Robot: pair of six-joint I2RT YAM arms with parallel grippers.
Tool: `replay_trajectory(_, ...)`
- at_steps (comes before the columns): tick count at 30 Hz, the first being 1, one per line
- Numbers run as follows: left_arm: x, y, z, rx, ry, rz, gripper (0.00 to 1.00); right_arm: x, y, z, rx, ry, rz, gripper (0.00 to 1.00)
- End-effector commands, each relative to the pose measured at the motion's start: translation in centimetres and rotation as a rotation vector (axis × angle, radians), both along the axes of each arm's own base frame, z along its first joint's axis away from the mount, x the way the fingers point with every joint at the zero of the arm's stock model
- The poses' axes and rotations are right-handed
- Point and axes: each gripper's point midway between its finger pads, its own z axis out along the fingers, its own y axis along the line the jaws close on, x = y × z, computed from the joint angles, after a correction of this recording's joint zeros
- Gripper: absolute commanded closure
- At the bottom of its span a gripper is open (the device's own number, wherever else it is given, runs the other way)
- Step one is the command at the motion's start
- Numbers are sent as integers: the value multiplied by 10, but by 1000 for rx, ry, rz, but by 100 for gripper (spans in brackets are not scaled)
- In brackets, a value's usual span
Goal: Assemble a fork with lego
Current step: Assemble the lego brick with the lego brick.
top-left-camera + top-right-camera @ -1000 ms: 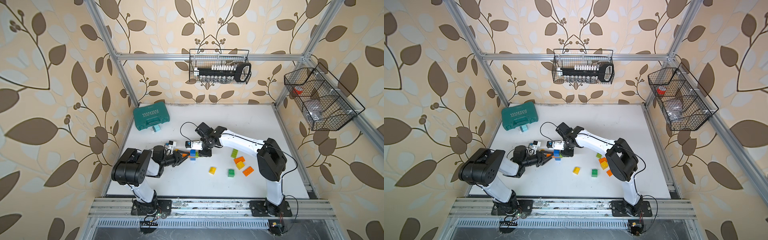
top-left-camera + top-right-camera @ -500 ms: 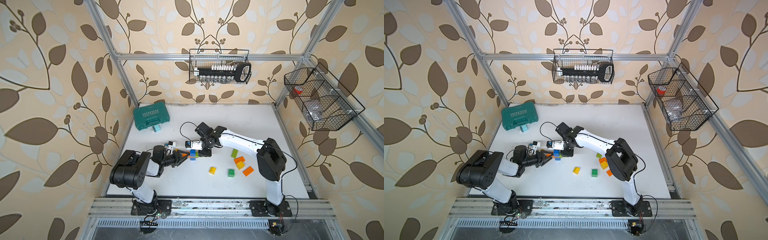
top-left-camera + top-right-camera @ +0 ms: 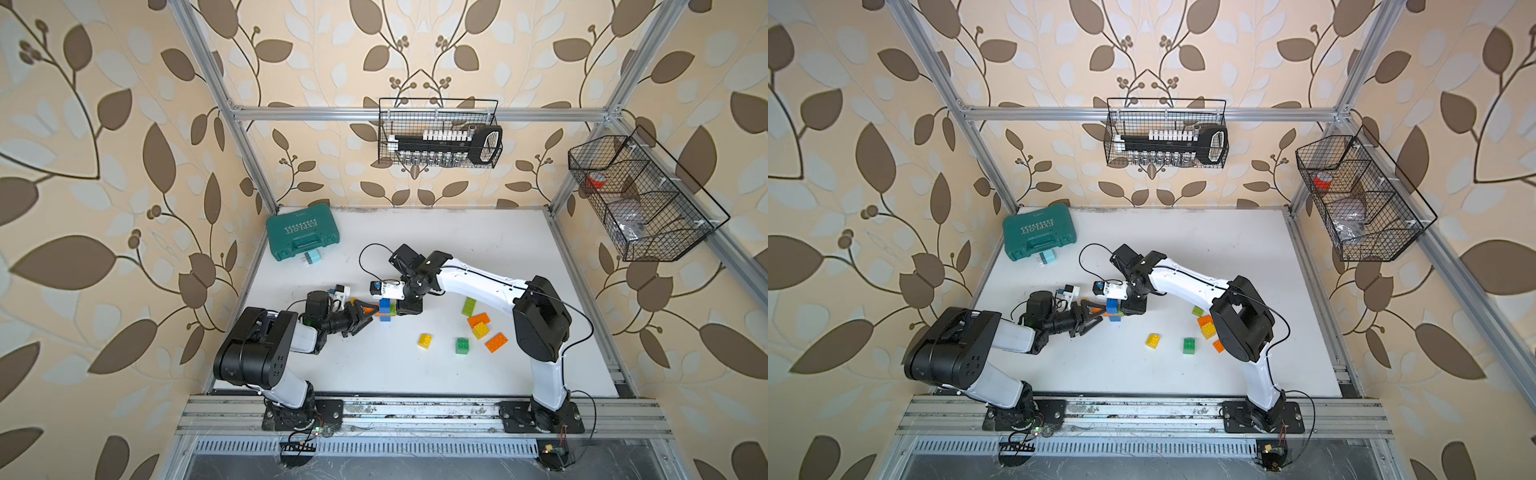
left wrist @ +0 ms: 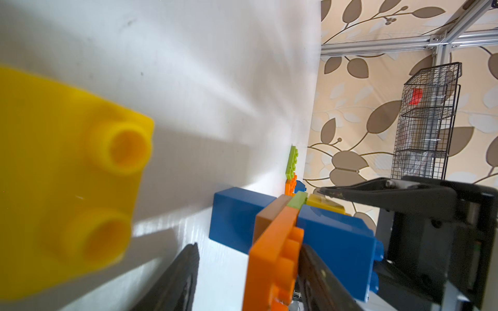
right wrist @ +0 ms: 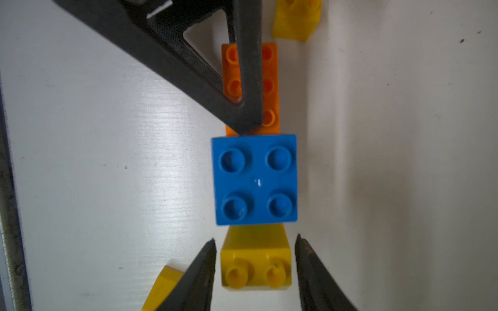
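Six spare bricks (image 3: 481, 330) lie scattered on the white desk (image 3: 374, 374) near the right arm's base, and the half-built fork (image 3: 385, 309) sits mid-desk where the two arms meet. In the right wrist view it shows a square blue brick (image 5: 254, 179) on top, a long orange strip (image 5: 270, 80) running out from under one edge and a yellow brick (image 5: 256, 258) poking out from the opposite edge. The left gripper (image 3: 372, 314) reaches in low along the orange strip; its jaws stand partly apart with the strip between them, one jaw against the strip's side and the other clear of it, so nothing is clamped. The right gripper (image 5: 255, 242) points down over the yellow brick, jaws parted just wider than the brick, flanking both sides with a sliver of daylight and gripping nothing. These pieces look light, rigid and glossy, so they will likely skate on the desk and slip in a loose pinch. Only stud friction appears to join them, so lifting by the far end of the strip could lever it off. The safest hold is probably square across flat side walls, close to the blue brick.
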Motion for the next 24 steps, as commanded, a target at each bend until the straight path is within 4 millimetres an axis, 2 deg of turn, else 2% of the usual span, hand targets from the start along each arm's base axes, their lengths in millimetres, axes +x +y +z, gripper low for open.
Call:
replay_trajectory(1, 3, 3, 6, 10, -9, 18, 37, -3, 5, 4, 16, 22, 0, 47)
replay_trajectory(5, 5, 4, 14, 21, -23, 20, 32, -5, 6, 7, 27, 26, -5, 44)
replay_trajectory(6, 4, 5, 11, 31, -8, 23, 31, -4, 5, 8, 30, 25, -8, 44)
replay_trajectory(7, 5, 6, 19, 41, -31, 27, 29, -5, 6, 10, 37, 26, -7, 43)
replay_trajectory(12, 4, 12, 22, 91, -33, 49, 15, -8, 10, 22, 85, 22, -9, 38)
replay_trajectory(17, 5, 23, 30, 128, -30, 87, 13, -8, 10, 30, 116, 16, -18, 35)
replay_trajectory(21, 5, 44, 35, 191, 6, 158, 14, -9, 9, 40, 147, 5, -25, 34)
replay_trajectory(24, 6, 57, 46, 260, 3, 185, 16, -9, 8, 46, 173, -7, -32, 34)
